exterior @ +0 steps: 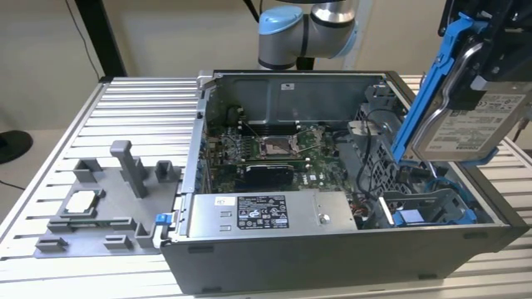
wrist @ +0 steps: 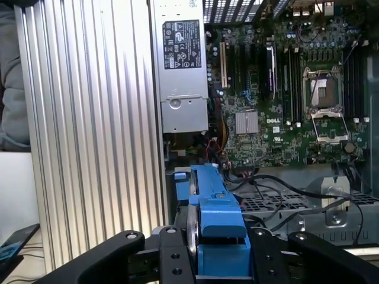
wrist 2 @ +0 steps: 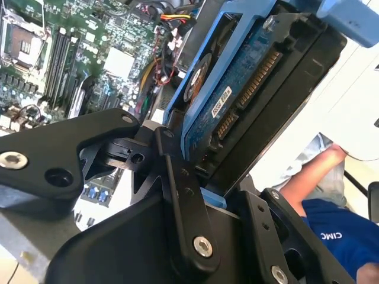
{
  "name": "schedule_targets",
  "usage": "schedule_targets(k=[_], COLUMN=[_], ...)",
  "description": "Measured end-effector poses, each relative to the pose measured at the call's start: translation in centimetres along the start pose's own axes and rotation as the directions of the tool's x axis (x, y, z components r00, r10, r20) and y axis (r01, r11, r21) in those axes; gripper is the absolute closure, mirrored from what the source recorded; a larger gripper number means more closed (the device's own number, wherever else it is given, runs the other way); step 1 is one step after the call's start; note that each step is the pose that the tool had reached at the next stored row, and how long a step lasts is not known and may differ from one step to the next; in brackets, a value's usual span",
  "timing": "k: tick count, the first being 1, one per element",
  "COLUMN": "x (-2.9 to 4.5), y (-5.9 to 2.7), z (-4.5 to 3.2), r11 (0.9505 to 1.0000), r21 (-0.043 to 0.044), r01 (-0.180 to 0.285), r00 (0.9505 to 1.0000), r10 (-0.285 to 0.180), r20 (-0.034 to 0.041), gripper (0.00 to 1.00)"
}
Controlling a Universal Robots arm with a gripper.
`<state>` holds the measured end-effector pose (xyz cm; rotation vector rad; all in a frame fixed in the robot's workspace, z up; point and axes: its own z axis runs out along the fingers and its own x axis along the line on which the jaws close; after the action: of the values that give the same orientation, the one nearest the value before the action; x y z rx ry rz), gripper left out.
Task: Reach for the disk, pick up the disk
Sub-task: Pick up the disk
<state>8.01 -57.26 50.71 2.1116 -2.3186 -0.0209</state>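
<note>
Disk (exterior: pixel 465 128) time is nearly done: the pincer (wrist: pixel 219 251) is shut on the disk and holds it up in the air, above the near right corner of the open computer case (exterior: pixel 332 261), at the exterior view's right; the disk hangs tilted, with its white label facing out and its blue bracket (exterior: pixel 424 93) on the edge toward the exterior view's left; in the second wrist view the black fingers (wrist 2: pixel 177 195) press on both sides of the disk (wrist 2: pixel 237 89); in the first wrist view the blue bracket (wrist: pixel 210 207) sits right between the black arms of the pincer.

The reaching looks finished, and I think the picking up is in its last part, since the disk is out of the blue bay (exterior: pixel 424 215) and touches nothing else.

What the lift calls for now is a firm, steady hold; the disk is tilted and could slip; the loose cables (exterior: pixel 365 168) and the case wall are near and could snag it; a person's arm (wrist 2: pixel 311 171) is beside the counter (exterior: pixel 133 106).
</note>
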Motion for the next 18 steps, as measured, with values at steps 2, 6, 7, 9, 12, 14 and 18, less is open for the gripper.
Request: schedule_targets(k=[2,6,7,9,12,14,18], x=[0.05,0.09,0.09,0.10,0.11,0.10,0.05], y=[0.00,-0.01,-0.01,-0.01,-0.02,-0.14,-0.68], z=[0.00,0.00,0.00,0.00,0.00,0.00,0.03], r11=[1.0000,1.0000,1.0000,1.0000,1.0000,1.0000,1.0000], r21=[0.0000,0.0000,0.0000,0.0000,0.0000,0.0000,-0.0001], r01=[0.000,0.000,0.000,0.000,0.000,0.001,0.004], r00=[1.0000,1.0000,1.0000,1.0000,1.0000,1.0000,1.0000], r10=[0.000,0.000,0.000,0.000,0.000,-0.001,-0.004], r20=[0.0001,0.0001,0.0001,0.0000,0.0001,0.0000,0.0000], gripper=[1.00,1.00,1.00,1.00,1.00,1.00,1.00])
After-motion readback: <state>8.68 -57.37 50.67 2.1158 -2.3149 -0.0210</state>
